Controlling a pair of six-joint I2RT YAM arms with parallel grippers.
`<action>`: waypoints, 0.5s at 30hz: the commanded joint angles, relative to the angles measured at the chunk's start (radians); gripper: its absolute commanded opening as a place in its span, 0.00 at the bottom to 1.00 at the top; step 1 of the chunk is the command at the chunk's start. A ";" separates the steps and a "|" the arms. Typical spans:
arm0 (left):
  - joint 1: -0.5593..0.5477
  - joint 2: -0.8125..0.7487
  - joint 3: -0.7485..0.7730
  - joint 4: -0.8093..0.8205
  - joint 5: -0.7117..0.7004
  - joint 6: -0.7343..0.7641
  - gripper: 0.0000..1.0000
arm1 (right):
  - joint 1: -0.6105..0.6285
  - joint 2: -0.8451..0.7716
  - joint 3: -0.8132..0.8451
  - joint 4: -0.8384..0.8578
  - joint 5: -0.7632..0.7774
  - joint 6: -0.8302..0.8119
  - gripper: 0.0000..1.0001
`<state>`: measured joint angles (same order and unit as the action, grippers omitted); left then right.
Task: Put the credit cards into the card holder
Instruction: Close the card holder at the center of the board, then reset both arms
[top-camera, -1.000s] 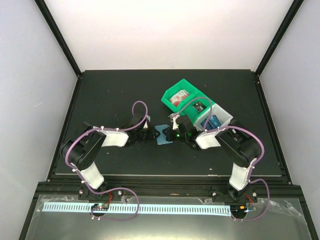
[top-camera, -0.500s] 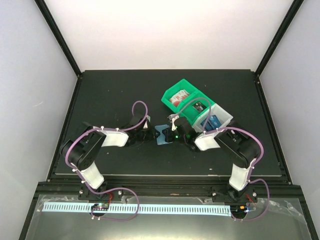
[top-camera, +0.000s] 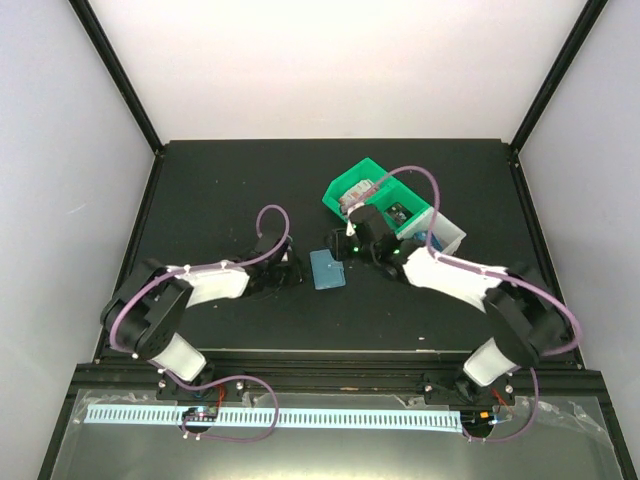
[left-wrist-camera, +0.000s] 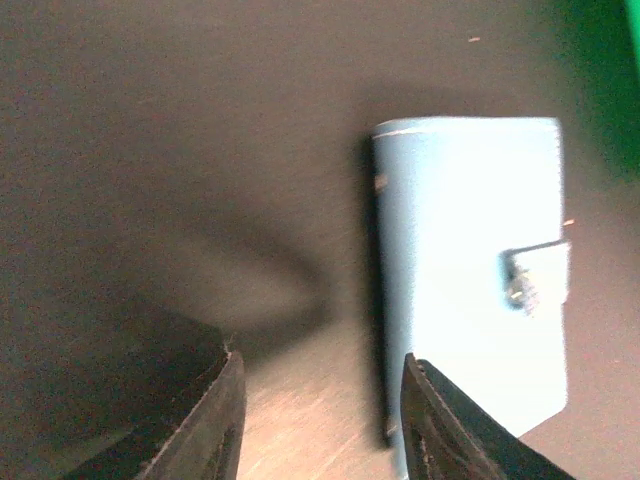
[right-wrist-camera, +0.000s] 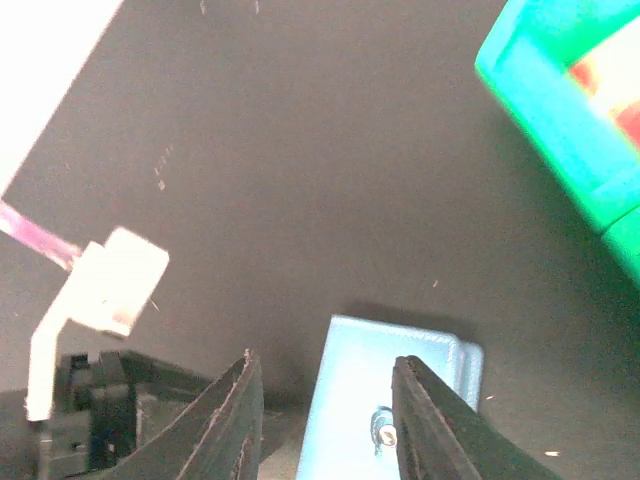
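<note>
The card holder (top-camera: 327, 269) is a teal-blue wallet lying folded shut and flat on the black table, with its snap tab (left-wrist-camera: 530, 280) fastened. My left gripper (top-camera: 286, 270) sits just left of it, open and holding nothing. In the left wrist view that gripper (left-wrist-camera: 322, 405) has its right finger at the card holder's (left-wrist-camera: 470, 270) near edge. My right gripper (top-camera: 350, 246) hovers at the wallet's far right corner, open. In the right wrist view the card holder (right-wrist-camera: 375, 400) lies below that gripper (right-wrist-camera: 325, 410), apart from the fingers. The credit cards are out of view.
A green bin (top-camera: 362, 188) with red and white contents stands just behind my right gripper, and a white bin (top-camera: 447, 232) adjoins it on the right. The green bin's corner (right-wrist-camera: 560, 120) shows at the upper right of the right wrist view. The table's raised black rim (top-camera: 330, 350) runs along the front.
Both grippers have opened and let go of the card holder, which now lies shut on the table. My left gripper drew back to the left; my right gripper rose toward the bins.
</note>
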<state>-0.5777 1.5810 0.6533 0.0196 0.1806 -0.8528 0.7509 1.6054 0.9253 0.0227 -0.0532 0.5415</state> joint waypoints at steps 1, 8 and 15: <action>0.003 -0.132 -0.038 -0.266 -0.158 0.052 0.48 | -0.007 -0.164 0.033 -0.214 0.176 -0.007 0.40; 0.007 -0.548 -0.057 -0.433 -0.309 0.154 0.72 | -0.014 -0.489 -0.050 -0.427 0.432 -0.009 0.57; 0.012 -0.929 0.010 -0.637 -0.494 0.260 0.98 | -0.014 -0.826 -0.106 -0.638 0.651 0.028 0.76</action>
<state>-0.5751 0.8005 0.6064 -0.4519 -0.1650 -0.6704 0.7433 0.9131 0.8482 -0.4458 0.4088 0.5415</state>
